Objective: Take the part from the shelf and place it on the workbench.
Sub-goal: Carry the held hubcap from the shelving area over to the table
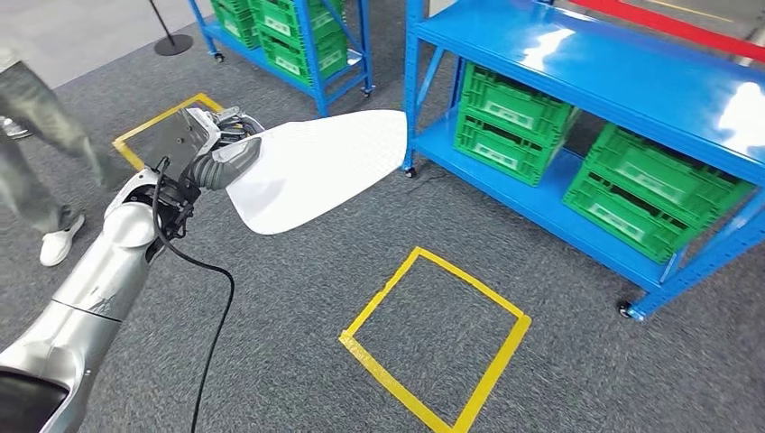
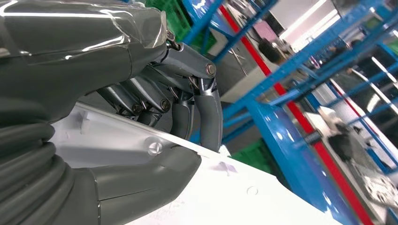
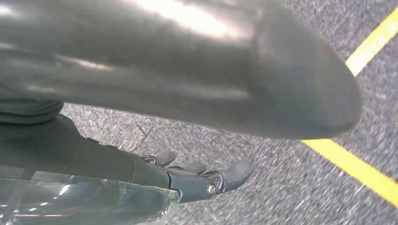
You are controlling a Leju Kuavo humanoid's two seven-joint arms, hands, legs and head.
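between the thumb and the darker fingers of the left hand (image 1: 219,149) sits the near edge of the part (image 1: 316,167), a thin white curved panel. left wrist view confirms the grip: thumb (image 2: 141,180) pressed on one face, fingers (image 2: 209,119) curled over the rim onto the other face. panel runs out beyond the fingertips, broad end near the hand, held up in the air above the grey carpet (image 1: 298,298), touching nothing else that i can see.

status: pick-up looks done. the part is off the shelf and carried in the left hand alone. placing is not done; no workbench surface is visible from the head view.

surroundings, relative to the fingers: blue shelf (image 1: 577,63) with green crates (image 1: 514,122) stands past the panel's far tip, just beside it in the picture but probably apart in depth. a second blue rack with green crates (image 1: 289,36) lies beyond the knuckles. yellow tape square (image 1: 433,338) on the carpet, below and beyond the fingertips, well apart. a person's legs (image 1: 32,135) stand on the back-of-hand side, near.

right hand (image 3: 197,176): hangs over the carpet beside a yellow tape line (image 3: 356,166). fingers seem loosely curled with nothing in them, but the view is blurred and partly blocked, so i cannot tell the state for certain.

judgement: remaining work is the carry to the workbench and the set-down. thin panel held at one edge only; it may swing or slip during walking.
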